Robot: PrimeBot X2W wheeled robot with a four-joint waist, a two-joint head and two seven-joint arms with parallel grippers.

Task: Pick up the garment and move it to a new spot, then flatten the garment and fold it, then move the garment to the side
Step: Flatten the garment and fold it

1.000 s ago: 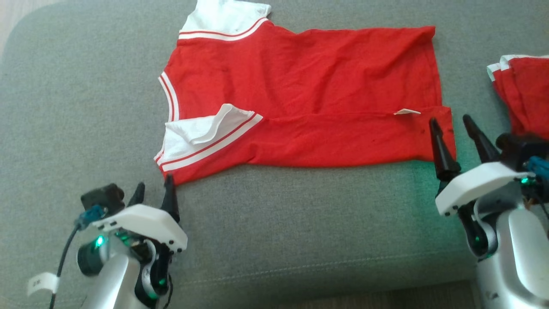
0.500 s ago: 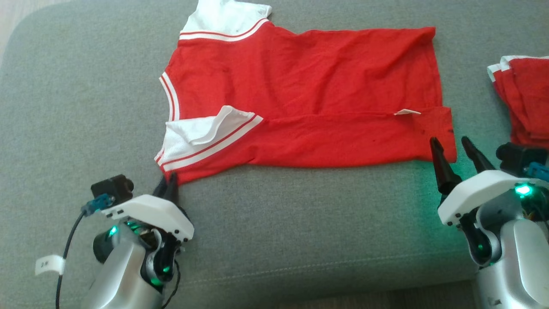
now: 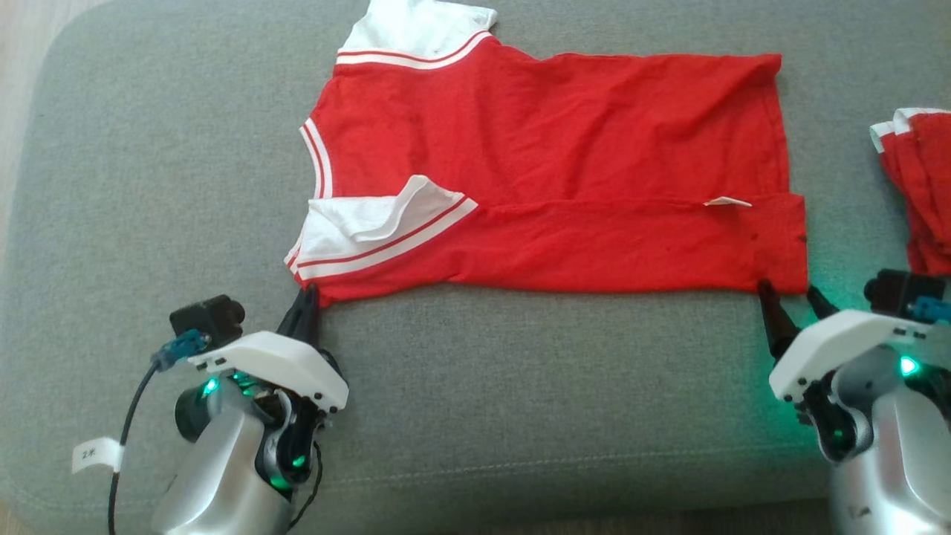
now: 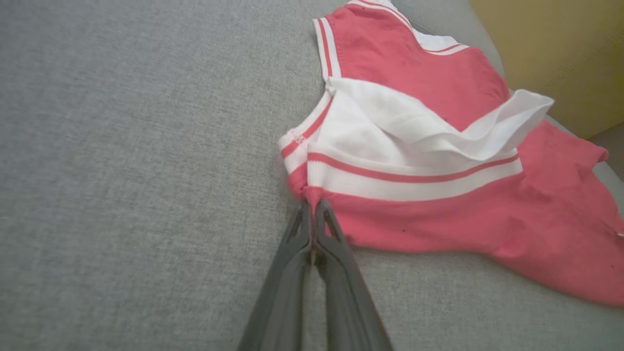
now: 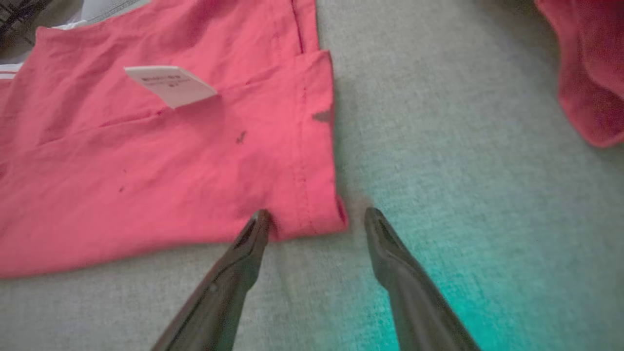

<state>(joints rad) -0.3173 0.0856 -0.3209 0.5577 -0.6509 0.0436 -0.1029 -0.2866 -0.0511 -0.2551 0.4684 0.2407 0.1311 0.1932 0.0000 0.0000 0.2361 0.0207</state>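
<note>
Working ground: grey cushion [image 3: 520, 401], wide and soft-topped. Spread across the cushion's middle and far half: red garment [image 3: 565, 141], small, white-sleeved, lying flat with its near long side already folded over onto itself. At the cushion's right edge, well apart from the work: second red pile [image 3: 921, 200], folded. Near the cushion's front-left: left gripper [image 4: 312, 214], pinched tight on the garment's near shoulder corner, just below the white sleeve [image 3: 356, 223]. Near the cushion's front-right: right gripper [image 5: 317, 213], spread wide, straddling the near hem corner, one finger at the cloth's edge, the other over bare cushion; nothing held. Toward the cushion's right, on the fold line: small white care tag [image 3: 726, 201], flipped up. Judged thin, light, limp knit; no stiffness, likely to sag and crease between two pinch points, and clingy enough on the cushion's weave to drag rather than slide. Best taken at the two matched near corners, through both layers, and lifted evenly to keep the fold edge straight.
</note>
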